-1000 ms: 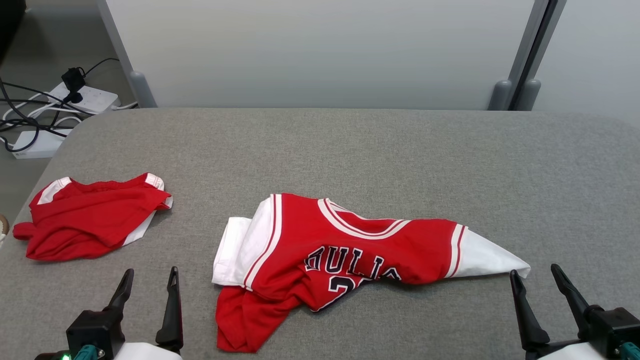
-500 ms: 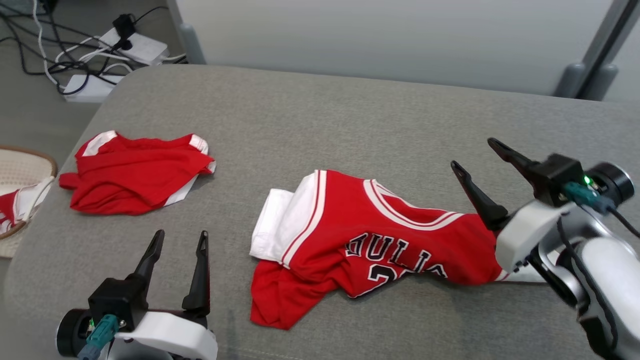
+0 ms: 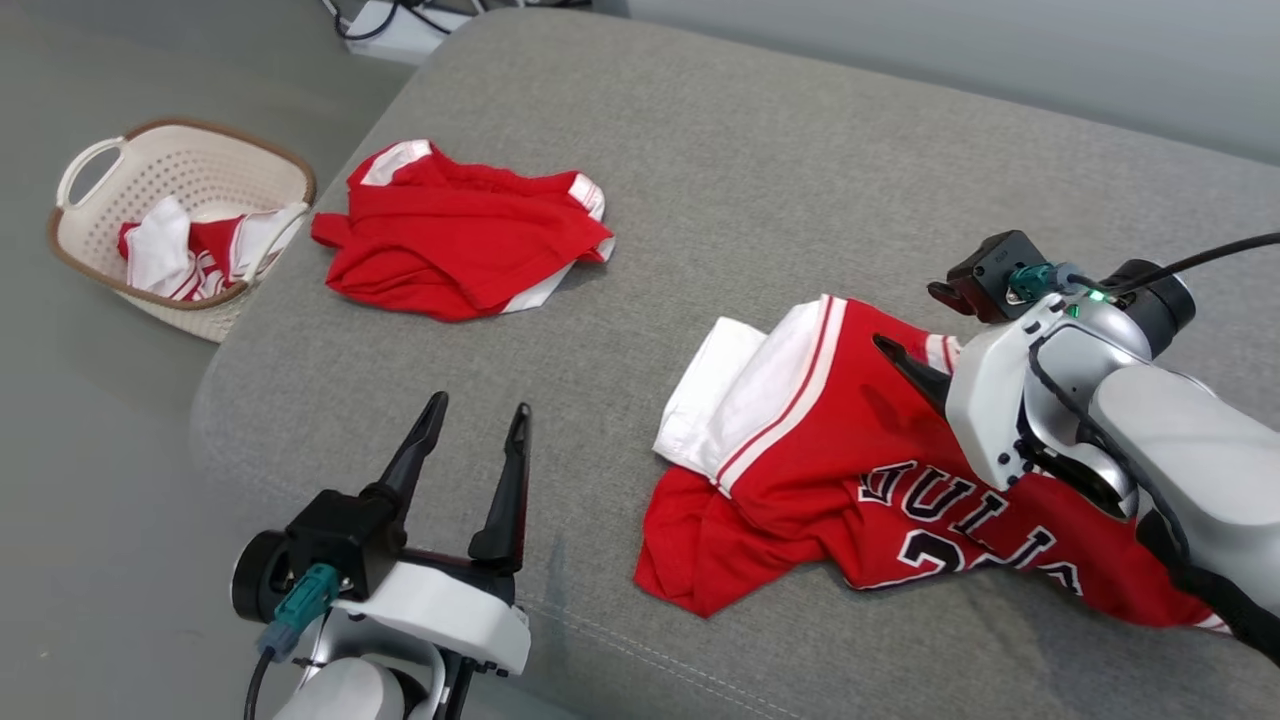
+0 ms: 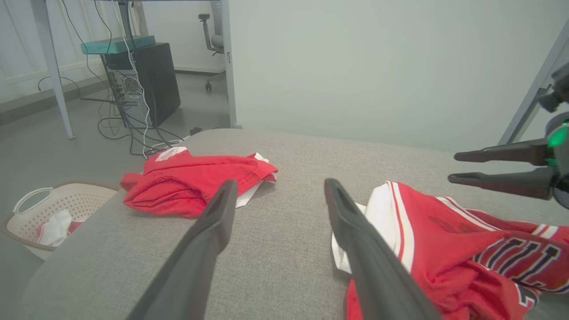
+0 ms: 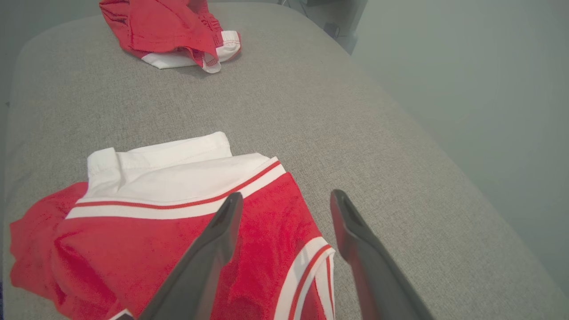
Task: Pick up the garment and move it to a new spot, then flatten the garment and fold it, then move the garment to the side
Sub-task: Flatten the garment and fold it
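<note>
The red jersey [image 3: 830,440] [image 4: 444,240] [image 5: 133,249] lay crumpled on the grey counter [image 3: 760,150], close to the counter's front edge, with its white sleeve bunched on the side nearer the counter's left corner. And there was the right hand [image 3: 905,315] [image 5: 286,194] [image 4: 452,167], hanging over the counter above the jersey's striped collar area, its two dark fingers spread apart and nothing between them. One finger seemed to sit just over the red cloth, though contact was hard to judge from these angles. The left hand [image 3: 480,403] [image 4: 280,182] hovered at the counter's front edge near the left corner, fingers likewise parted, holding nothing. Farther back on the counter, toward its left side, a second red garment [image 3: 450,240] [image 4: 191,182] [image 5: 164,26] sat in a loose heap. Down on the floor beside the counter's left edge stood a cream basket [image 3: 185,312] [image 4: 31,195] with red and white cloth [image 3: 190,255] inside.
</note>
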You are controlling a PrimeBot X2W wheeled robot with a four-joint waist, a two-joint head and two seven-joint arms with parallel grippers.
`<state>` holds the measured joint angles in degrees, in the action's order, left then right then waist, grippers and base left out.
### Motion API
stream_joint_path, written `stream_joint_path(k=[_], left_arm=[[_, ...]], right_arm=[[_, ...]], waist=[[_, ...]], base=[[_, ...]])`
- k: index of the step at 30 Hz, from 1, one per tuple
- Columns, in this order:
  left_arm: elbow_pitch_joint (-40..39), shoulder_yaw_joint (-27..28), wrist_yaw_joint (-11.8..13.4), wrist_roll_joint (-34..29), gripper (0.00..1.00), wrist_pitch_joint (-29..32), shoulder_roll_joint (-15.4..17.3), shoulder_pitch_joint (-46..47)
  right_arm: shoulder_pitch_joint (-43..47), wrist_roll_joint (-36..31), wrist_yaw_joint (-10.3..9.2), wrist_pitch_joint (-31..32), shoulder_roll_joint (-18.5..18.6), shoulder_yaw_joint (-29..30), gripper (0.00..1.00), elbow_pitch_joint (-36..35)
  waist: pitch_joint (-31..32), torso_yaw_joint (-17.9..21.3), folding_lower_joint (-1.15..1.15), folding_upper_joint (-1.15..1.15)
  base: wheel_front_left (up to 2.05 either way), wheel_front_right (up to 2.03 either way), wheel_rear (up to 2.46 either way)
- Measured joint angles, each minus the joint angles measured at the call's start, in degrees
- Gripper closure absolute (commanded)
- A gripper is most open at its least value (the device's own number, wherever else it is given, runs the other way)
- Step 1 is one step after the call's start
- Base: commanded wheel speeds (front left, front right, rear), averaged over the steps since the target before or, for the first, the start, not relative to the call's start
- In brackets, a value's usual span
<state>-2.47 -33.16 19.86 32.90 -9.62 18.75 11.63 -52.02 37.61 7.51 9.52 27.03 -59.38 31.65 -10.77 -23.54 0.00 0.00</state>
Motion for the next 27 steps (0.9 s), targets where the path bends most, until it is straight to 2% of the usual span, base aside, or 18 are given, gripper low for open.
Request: stream_joint_path(k=[7, 12, 13, 14, 23, 27], left_arm=[[3.04, -1.16, -2.23, 0.49, 0.00, -1.44, -2.49, 2.88], [4.37, -1.14, -2.67, 0.97, 0.00, -2.26, -3.22, 3.16], [4.61, -1.13, -2.67, 0.97, 0.00, -2.26, -3.21, 3.21], [4.80, -1.12, -2.67, 0.97, 0.00, -2.27, -3.21, 3.28], [5.36, -1.08, -3.19, 0.97, 0.00, -2.79, -3.46, 4.39], [5.37, -0.86, -3.15, 0.97, 0.00, -3.02, -3.23, 4.39]], right_arm=[[-4.16, 5.80, 0.00, -2.15, -1.29, -7.24, 0.00, 10.05], [-5.30, 9.64, 0.00, -3.07, -1.96, -10.81, 0.00, 13.59], [-5.40, 10.27, 0.00, -3.24, -1.96, -11.38, 0.59, 13.89], [-5.43, 11.13, 0.00, -3.26, -1.97, -11.68, 1.00, 14.00], [-7.03, 16.63, 0.00, -7.12, -0.94, -13.25, 1.00, 15.68], [-8.51, 20.75, 0.00, -11.78, 2.37, -11.47, 1.00, 18.35]], waist=[[-3.55, -4.44, 0.00, 0.00], [-5.16, -5.65, 0.00, 0.00], [-5.27, -5.56, 0.00, 0.00], [-5.34, -5.42, 0.00, 0.00], [-5.73, -3.57, 0.00, 0.00], [-5.40, -1.34, 0.00, 0.00]], base=[[0.00, 0.00, 0.00], [0.00, 0.00, 0.00], [0.00, 0.00, 0.00], [0.00, 0.00, 0.00], [0.00, 0.00, 0.00], [0.00, 0.00, 0.00]])
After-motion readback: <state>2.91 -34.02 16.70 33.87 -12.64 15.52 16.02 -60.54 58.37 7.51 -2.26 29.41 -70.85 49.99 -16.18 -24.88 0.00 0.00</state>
